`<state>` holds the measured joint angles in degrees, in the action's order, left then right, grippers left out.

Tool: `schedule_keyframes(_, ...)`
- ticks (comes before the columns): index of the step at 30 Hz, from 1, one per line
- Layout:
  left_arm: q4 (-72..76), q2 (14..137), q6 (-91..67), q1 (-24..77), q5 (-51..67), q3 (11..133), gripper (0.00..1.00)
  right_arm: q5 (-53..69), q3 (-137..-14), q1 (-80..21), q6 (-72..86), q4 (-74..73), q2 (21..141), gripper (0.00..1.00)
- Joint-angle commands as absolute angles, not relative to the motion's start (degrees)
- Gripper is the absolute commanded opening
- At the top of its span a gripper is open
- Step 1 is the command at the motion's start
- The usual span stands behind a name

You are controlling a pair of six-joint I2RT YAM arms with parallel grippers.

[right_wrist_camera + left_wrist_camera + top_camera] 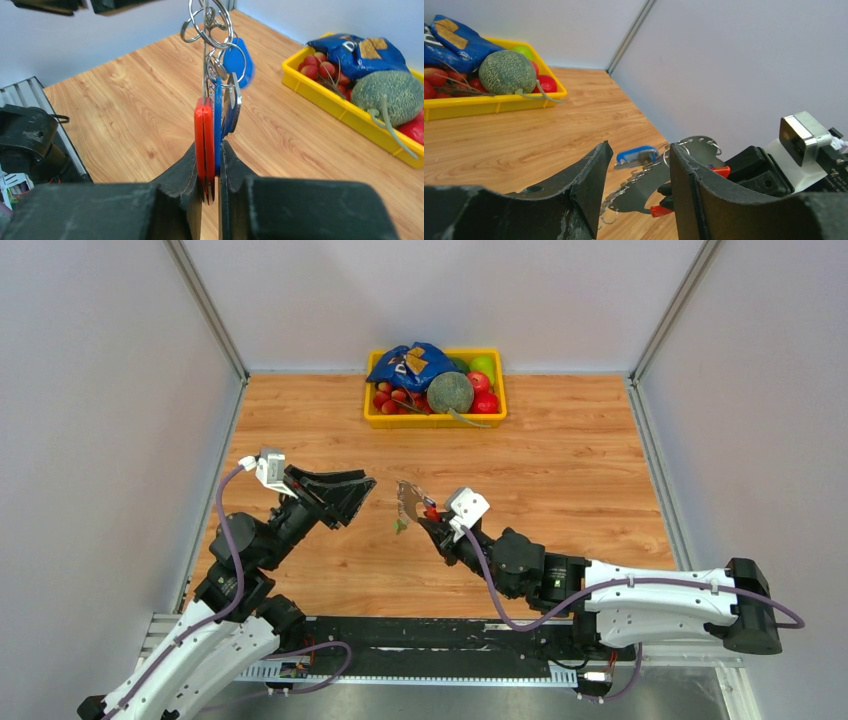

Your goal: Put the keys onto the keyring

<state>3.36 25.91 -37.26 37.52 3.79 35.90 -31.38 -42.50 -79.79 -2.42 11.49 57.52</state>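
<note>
Where the right gripper clamps the keyring by its red clip, raised over mid-table, the blue-headed keys crowd its rings. Left gripper, jaws parted, faces it, near but apart. Open wood table all round; yellow tray with melon against far wall.

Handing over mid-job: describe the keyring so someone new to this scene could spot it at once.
On the wooden table, look nearer the arms than the yellow tray, to the right gripper near the middle. The keyring is the small bunch pinched in its shut jaws. Its red clip, flat silvery strip and wire rings set it apart from the small green tag beside it.
</note>
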Motion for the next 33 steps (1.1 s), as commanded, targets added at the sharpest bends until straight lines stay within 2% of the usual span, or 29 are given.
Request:
schedule_keyframes(1,2.9,24.6,-37.2,37.4,1.9,35.5,0.57,-35.0,-40.8,-79.5,2.7,9.8,55.3,0.00)
schedule_keyframes(10,0.7,22.9,-36.9,37.4,0.5,35.1,0.57,-25.5,-38.2,-71.1,15.9,1.3,54.6,0.00)
schedule_keyframes(16,0.3,22.7,-36.9,37.4,0.6,35.0,0.57,-10.6,-37.6,-60.7,23.6,0.5,55.9,0.00)
schedule_keyframes(22,0.3,22.5,-36.8,37.4,0.7,34.9,0.57,3.1,-39.8,-52.3,28.7,1.1,62.4,0.00)
schedule_keyframes(33,-1.6,21.3,-36.3,37.4,0.2,34.4,0.58,14.9,-44.4,-45.4,38.0,12.7,77.5,0.00)
